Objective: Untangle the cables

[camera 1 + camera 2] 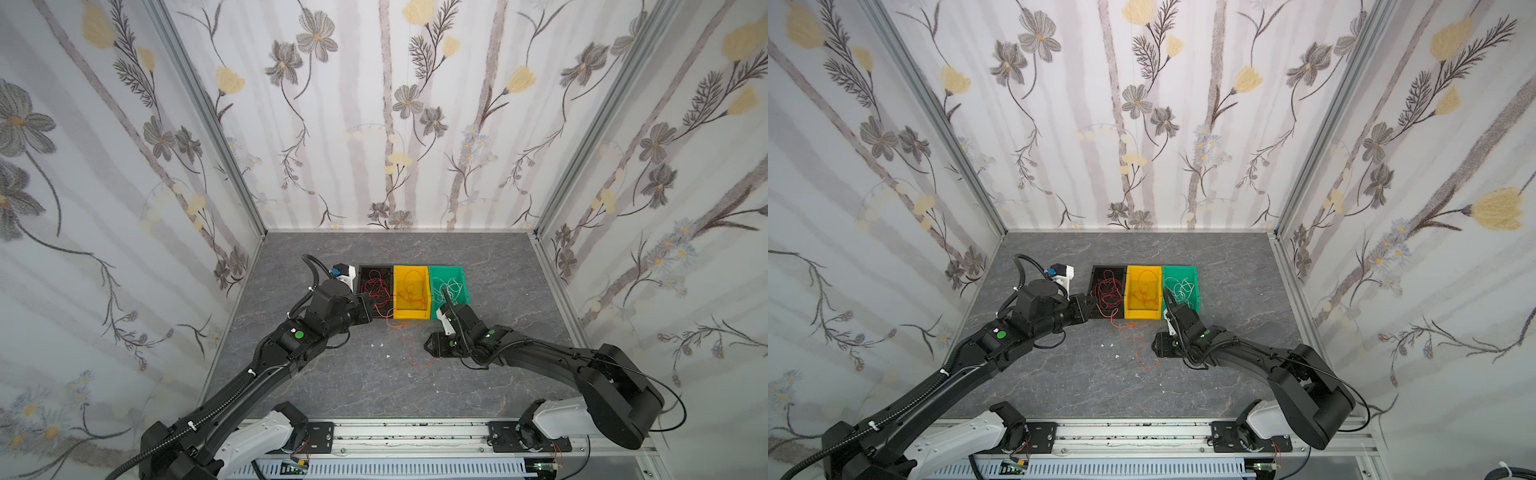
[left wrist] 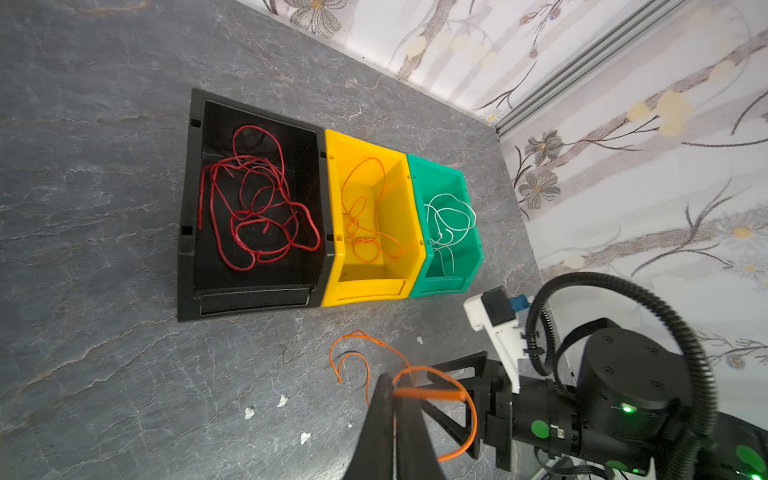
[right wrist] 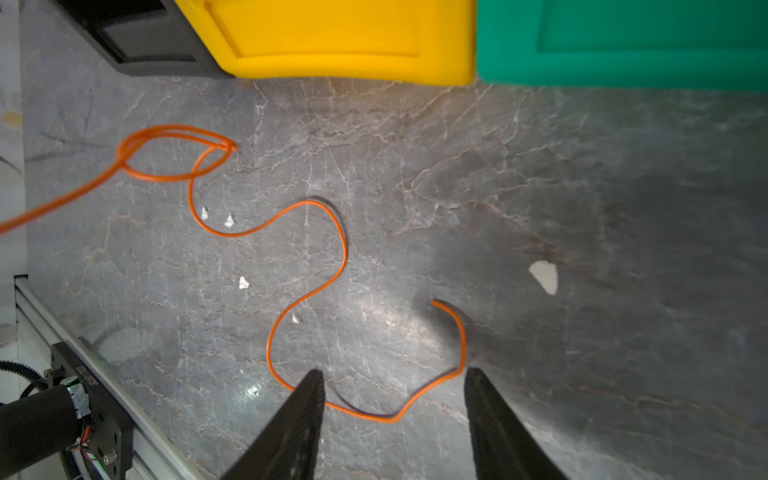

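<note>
Grey marbled surface [image 1: 478,374]. Cables sorted by colour: red cables [image 2: 257,195] in black bin [image 2: 187,199], orange in yellow bin [image 2: 365,291], white in green bin [image 2: 440,284]. Loose orange cable [image 3: 345,249] snakes in front. Left hand [image 2: 395,390] clamped on one end, prob. anchoring it; right hand [image 3: 394,372], fingers apart, straddles it near other end.

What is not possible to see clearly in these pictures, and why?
- Right wrist view: black bin, yellow bin and green bin are cut by the edge; contents unseen.
- Same view: the orange cable leaves the frame blurred; its far end unseen.
- Both top views: white cables too thin to count, partly behind the right arm's black lead.
</note>
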Available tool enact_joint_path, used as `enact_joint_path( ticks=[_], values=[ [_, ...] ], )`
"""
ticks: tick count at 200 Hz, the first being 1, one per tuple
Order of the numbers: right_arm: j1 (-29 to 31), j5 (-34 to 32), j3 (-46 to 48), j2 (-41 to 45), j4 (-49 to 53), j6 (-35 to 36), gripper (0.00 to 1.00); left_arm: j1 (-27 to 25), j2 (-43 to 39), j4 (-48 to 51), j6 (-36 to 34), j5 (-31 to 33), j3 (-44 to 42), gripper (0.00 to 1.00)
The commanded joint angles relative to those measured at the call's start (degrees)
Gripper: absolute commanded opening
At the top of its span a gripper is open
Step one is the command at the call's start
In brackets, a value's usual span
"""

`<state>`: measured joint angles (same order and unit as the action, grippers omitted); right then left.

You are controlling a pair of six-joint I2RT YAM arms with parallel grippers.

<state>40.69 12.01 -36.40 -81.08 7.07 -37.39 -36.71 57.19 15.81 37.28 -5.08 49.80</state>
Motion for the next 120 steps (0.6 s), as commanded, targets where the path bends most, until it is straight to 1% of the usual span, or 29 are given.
enact_joint_path(
  ticks=[1,38,62,87,107,120],
  values=[
    [0.1,-1.3,-0.5,-2.0,-1.4,-1.3,0.55,-0.2,0.0,-0.9,-1.1,0.8,1.8,0.00],
    [1.7,-5.5,-1.8,-4.5,1.6,-1.4,0.51,-0.4,0.2,-0.3,-1.3,1.0,2.1,0.00],
    [2.1,-6.5,-2.5,-6.9,1.4,-1.2,0.45,-0.5,0.1,-0.7,-1.2,1.1,2.1,0.00],
    [2.3,-5.1,-2.8,-9.4,-0.4,-1.7,0.25,-0.5,0.2,-0.6,-1.3,0.8,3.1,0.00],
    [2.4,-3.7,-2.6,-10.1,-2.7,-2.5,0.13,-0.5,1.0,-0.7,-1.5,-0.2,4.5,0.00],
    [2.4,-3.7,-2.5,-10.3,-3.5,-2.9,0.07,-0.5,1.4,-0.9,-1.5,-0.8,5.3,0.00]
  ],
)
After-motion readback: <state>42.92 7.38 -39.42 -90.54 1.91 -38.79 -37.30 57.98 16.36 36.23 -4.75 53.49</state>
